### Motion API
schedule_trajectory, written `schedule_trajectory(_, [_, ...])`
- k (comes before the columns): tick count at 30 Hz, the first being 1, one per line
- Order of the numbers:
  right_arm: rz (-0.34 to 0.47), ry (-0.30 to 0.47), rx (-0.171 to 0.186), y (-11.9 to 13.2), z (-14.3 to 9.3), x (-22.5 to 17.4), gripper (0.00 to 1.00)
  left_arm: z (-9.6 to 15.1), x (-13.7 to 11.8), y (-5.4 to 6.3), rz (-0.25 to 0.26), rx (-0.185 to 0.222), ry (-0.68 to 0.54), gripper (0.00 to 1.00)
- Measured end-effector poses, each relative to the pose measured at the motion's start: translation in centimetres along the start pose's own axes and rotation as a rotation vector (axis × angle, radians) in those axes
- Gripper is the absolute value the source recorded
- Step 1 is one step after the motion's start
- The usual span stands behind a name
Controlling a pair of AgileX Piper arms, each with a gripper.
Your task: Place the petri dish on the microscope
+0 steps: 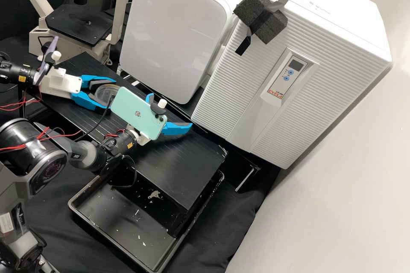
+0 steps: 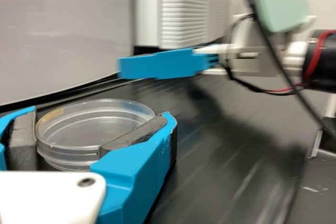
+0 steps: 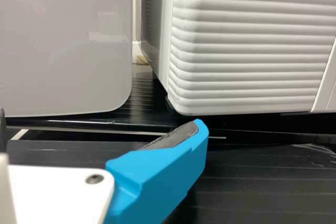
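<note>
We saw the left tool (image 1: 112, 94) pinching the petri dish (image 1: 103, 94) between its pads, over the surface (image 1: 188, 170), near the microscope (image 1: 74, 26) but apart from its stage. The right tool (image 1: 171, 111), its fingers spread, was farther from the microscope than the dish was.

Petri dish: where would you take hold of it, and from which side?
I'd grip the petri dish by opposite sides of its round wall, coming in low and level from the side, as the left tool does. It sits level, wide and shallow, so side pressure should suit it and leave its flat top untouched.
</note>
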Motion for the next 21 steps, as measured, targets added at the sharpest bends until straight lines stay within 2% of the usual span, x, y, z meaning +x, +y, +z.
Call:
schedule_trajectory(3, [0.0, 0.0, 0.0, 0.0, 0.0, 0.0, 1.0, -0.9, -1.6, 0.9, 0.007, -0.014, 0.051, 0.0])
schedule_trajectory(7, [0.0, 0.0, 0.0, 0.0, 0.0, 0.0, 1.0, -1.7, -3.4, 2.1, 0.043, -0.047, 0.092, 0.0])
schedule_trajectory(15, [0.0, 0.0, 0.0, 0.0, 0.0, 0.0, 1.0, -3.8, -6.8, 4.8, 0.157, -0.058, 0.19, 0.0])
schedule_trajectory(17, [0.0, 0.0, 0.0, 0.0, 0.0, 0.0, 1.0, -4.7, -7.3, 5.1, 0.186, -0.065, 0.219, 0.0])
schedule_trajectory(21, [0.0, 0.0, 0.0, 0.0, 0.0, 0.0, 1.0, -6.8, -8.5, 5.5, 0.21, -0.082, 0.301, 0.0])
